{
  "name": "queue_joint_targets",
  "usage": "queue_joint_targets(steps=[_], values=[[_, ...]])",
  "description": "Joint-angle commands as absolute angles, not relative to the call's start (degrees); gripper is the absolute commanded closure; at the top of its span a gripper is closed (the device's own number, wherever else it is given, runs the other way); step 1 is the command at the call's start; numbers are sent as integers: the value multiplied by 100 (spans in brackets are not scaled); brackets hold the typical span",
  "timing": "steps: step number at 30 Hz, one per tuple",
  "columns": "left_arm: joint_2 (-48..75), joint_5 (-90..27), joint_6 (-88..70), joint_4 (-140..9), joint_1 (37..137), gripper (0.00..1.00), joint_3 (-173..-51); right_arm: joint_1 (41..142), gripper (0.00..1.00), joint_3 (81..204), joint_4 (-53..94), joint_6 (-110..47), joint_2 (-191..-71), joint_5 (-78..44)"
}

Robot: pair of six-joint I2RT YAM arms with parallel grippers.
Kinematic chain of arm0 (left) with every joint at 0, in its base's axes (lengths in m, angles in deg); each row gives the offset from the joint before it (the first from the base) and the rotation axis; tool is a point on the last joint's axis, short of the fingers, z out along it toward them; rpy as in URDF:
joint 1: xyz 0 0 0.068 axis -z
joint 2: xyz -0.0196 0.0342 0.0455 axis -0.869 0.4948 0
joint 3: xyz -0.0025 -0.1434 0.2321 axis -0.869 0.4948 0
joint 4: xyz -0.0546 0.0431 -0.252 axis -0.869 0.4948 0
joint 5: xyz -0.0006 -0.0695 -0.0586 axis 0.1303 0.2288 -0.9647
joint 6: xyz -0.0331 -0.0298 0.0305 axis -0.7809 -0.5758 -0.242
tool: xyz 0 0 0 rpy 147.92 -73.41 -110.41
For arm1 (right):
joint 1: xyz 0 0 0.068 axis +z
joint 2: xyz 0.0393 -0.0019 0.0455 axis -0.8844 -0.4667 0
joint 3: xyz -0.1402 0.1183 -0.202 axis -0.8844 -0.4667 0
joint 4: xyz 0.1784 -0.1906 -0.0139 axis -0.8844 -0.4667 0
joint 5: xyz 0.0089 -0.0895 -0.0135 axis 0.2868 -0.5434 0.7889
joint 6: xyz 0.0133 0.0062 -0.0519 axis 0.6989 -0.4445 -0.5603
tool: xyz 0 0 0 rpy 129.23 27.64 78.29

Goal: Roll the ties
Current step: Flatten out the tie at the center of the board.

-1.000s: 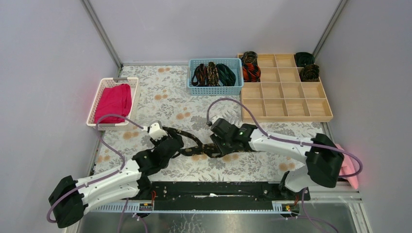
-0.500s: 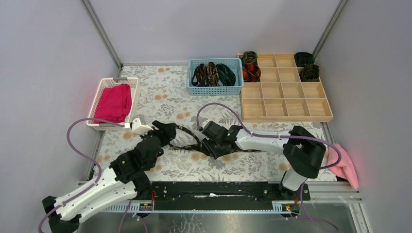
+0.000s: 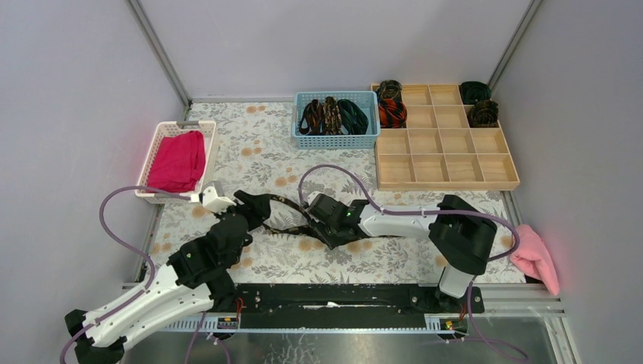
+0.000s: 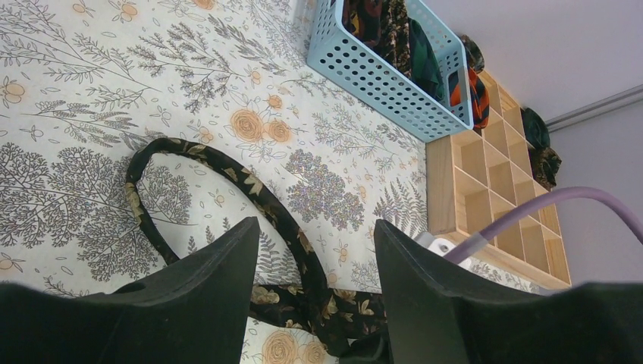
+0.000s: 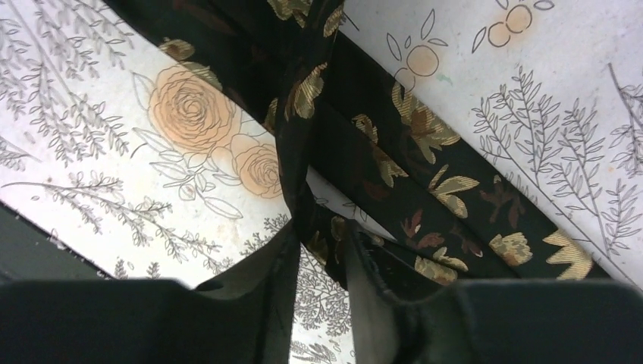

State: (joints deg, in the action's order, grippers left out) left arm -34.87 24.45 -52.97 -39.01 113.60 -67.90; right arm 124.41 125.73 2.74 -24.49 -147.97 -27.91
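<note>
A black tie with gold-brown flecks (image 3: pixel 288 208) lies in loose loops on the floral mat between my two grippers. In the left wrist view one strip of this tie (image 4: pixel 280 220) curves across the mat. My left gripper (image 4: pixel 315 235) hangs open over it, fingers wide apart and touching nothing. In the top view the left gripper (image 3: pixel 265 206) sits at the loops' left end. My right gripper (image 3: pixel 314 223) is low on the mat at the middle of the tie. Its jaws (image 5: pixel 322 243) stand narrow, with a fold of the tie (image 5: pixel 425 189) pinched between them.
A blue basket (image 3: pixel 336 138) at the back holds several loose ties. To its right a wooden compartment tray (image 3: pixel 443 163) holds rolled ties (image 3: pixel 391 112) in its far cells. A white basket (image 3: pixel 152 155) with magenta cloth is at the left, and a pink towel (image 3: pixel 534 258) at the right edge.
The right gripper has slid left along the tie. The left arm has swung back and left, lifting its gripper toward the loops' far-left end.
</note>
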Motion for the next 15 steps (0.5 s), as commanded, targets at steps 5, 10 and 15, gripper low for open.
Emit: queue_joint_targets(steps=[5, 10, 15], values=[[-3560, 2617, -5167, -3747, 11386, 36, -6711, 12528, 89, 12866, 405, -2547, -14792, -3828], [-3551, 2616, -5137, -3759, 11387, 36, -6712, 12550, 90, 13046, 241, -2568, -14579, -4069], [-3581, 2600, -5086, -3846, 11384, 36, -6661, 12552, 91, 13129, 226, -2650, -14716, -4579]])
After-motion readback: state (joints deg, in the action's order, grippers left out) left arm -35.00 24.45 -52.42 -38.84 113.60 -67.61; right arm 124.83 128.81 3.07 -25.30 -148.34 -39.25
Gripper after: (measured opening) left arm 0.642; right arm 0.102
